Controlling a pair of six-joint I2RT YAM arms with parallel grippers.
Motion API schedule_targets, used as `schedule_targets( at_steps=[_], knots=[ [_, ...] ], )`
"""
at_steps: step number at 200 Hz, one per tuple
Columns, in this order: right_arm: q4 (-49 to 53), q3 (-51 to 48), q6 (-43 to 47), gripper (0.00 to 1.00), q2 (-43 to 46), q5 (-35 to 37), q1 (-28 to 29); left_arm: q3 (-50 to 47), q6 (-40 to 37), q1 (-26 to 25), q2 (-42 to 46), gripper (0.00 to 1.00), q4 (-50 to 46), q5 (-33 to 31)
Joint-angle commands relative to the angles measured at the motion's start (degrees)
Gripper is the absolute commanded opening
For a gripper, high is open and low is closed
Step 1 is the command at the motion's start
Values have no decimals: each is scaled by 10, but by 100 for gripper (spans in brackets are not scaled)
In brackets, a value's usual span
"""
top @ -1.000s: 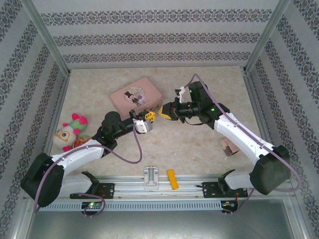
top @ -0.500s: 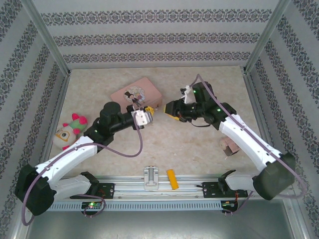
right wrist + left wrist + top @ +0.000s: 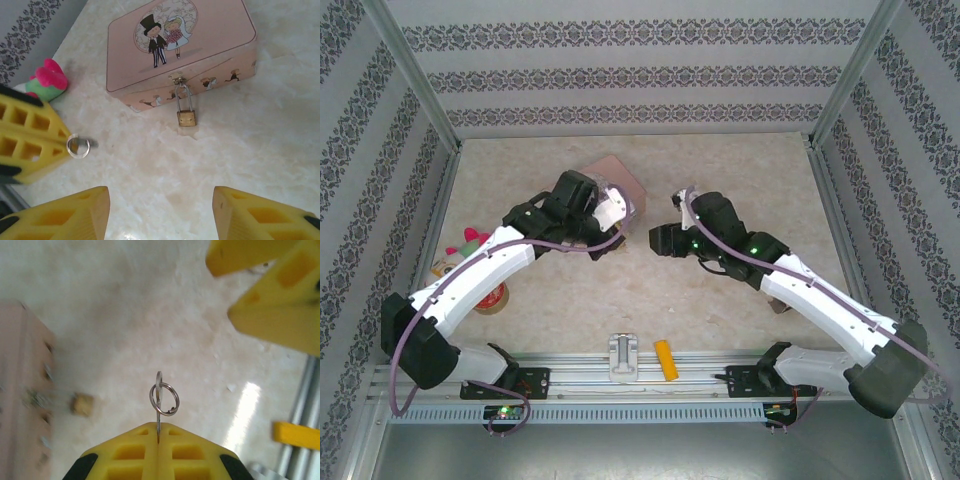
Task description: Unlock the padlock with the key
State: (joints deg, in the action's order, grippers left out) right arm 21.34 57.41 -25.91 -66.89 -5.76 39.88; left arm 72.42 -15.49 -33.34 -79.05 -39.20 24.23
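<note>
Brass-gold padlock (image 3: 186,118), tiny, its thin silvery shackle hooked through the clasp of the pink tin (image 3: 200,45), lies with its body on the bench (image 3: 260,150) just before the tin's front wall. Over the bench the left fingers (image 3: 130,455) are clenched on the key (image 3: 158,421), a dark-silvery sliver standing upright with a small split ring through it. Near the padlock, the right fingers (image 3: 65,215) are spread wide, grasping nothing.

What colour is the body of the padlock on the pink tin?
The padlock is brass-gold; right wrist view shows it best.
</note>
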Motion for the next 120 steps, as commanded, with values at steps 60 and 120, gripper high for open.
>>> schedule_targets(
  at_steps=[60,120],
  knots=[
    [-248,-98,53,60,-9,-52,46,-24,130,16,43,0,-114,152],
    [-334,-186,115,61,32,9,98,-30,183,74,34,0,-145,266]
  ],
)
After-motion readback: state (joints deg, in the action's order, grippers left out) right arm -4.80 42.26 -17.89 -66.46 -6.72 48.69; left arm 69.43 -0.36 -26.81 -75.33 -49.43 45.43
